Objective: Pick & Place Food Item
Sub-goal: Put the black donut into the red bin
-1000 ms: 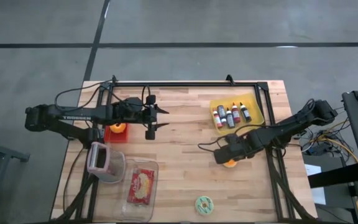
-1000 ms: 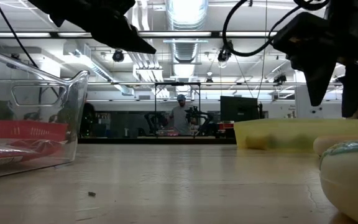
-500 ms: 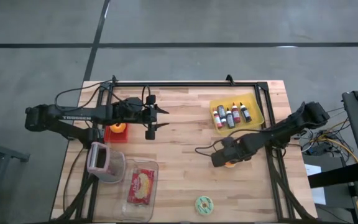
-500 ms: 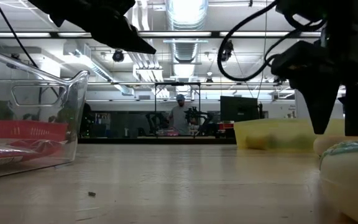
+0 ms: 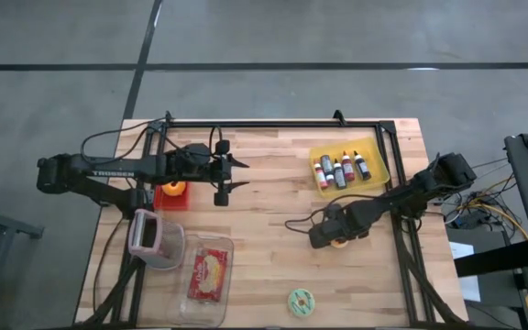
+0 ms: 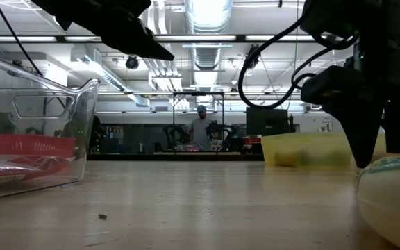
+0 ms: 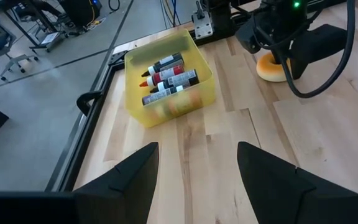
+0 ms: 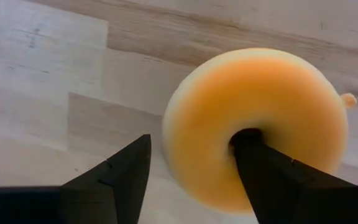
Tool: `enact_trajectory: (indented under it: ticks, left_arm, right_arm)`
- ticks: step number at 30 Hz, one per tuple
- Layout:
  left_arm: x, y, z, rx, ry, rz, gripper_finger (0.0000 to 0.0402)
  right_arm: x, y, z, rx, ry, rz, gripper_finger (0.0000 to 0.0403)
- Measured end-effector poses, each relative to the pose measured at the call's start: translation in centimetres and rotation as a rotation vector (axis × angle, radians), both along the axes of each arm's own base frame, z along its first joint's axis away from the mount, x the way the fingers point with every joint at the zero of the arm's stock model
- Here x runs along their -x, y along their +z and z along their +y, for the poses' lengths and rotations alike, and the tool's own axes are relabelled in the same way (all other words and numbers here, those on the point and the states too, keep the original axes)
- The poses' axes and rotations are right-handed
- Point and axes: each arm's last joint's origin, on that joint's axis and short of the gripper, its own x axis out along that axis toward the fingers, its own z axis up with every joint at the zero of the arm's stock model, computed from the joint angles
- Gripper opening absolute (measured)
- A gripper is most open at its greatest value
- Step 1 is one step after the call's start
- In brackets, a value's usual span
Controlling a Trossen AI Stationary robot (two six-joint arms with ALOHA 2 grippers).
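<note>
Yellow bin (image 7: 166, 93) of bottles (image 7: 168, 76) — orange donut (image 7: 272, 67) under right claw (image 7: 284, 62).

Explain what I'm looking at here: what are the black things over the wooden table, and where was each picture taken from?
They are two robot arms. One picture looks straight down, one sits at tabletop level, and two come from cameras on the arms' wrists. On the table lie a yellow tray of small bottles, a clear container holding a red packet, a green-frosted doughnut and an orange doughnut. The right end effector is down at the orange doughnut, one finger in its hole and the other outside its rim, not yet clamped. The left end effector waits open above the table, holding nothing.
</note>
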Motion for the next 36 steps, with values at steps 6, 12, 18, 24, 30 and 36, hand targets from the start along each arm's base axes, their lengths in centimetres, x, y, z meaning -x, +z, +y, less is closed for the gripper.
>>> enact_trajectory:
  ticks: [6, 12, 18, 24, 30, 36]
  left_arm:
    - [0.0, 0.0, 0.0, 0.000, 0.000, 0.000, 0.0223]
    - [0.0, 0.0, 0.0, 0.000, 0.000, 0.000, 0.0223]
    - [0.0, 0.0, 0.0, 0.000, 0.000, 0.000, 0.0223]
    - [0.0, 0.0, 0.0, 0.000, 0.000, 0.000, 0.0223]
    - [0.0, 0.0, 0.0, 0.000, 0.001, 0.000, 0.0223]
    - [0.0, 0.0, 0.0, 0.000, 0.001, 0.000, 0.0223]
  right_arm:
    - [0.0, 0.1, 0.0, -0.001, 0.004, -0.003, 0.0182]
    - [0.0, 0.1, 0.0, 0.000, 0.008, -0.001, 0.0151]
    - [0.0, 0.1, 0.0, -0.001, 0.009, -0.001, 0.0132]
    - [0.0, 0.1, 0.0, -0.001, 0.008, 0.000, 0.0120]
    - [0.0, 0.1, 0.0, -0.003, 0.014, -0.003, 0.0120]
    - [-1.4, 1.8, 0.3, 0.065, 0.124, -0.109, 0.0120]
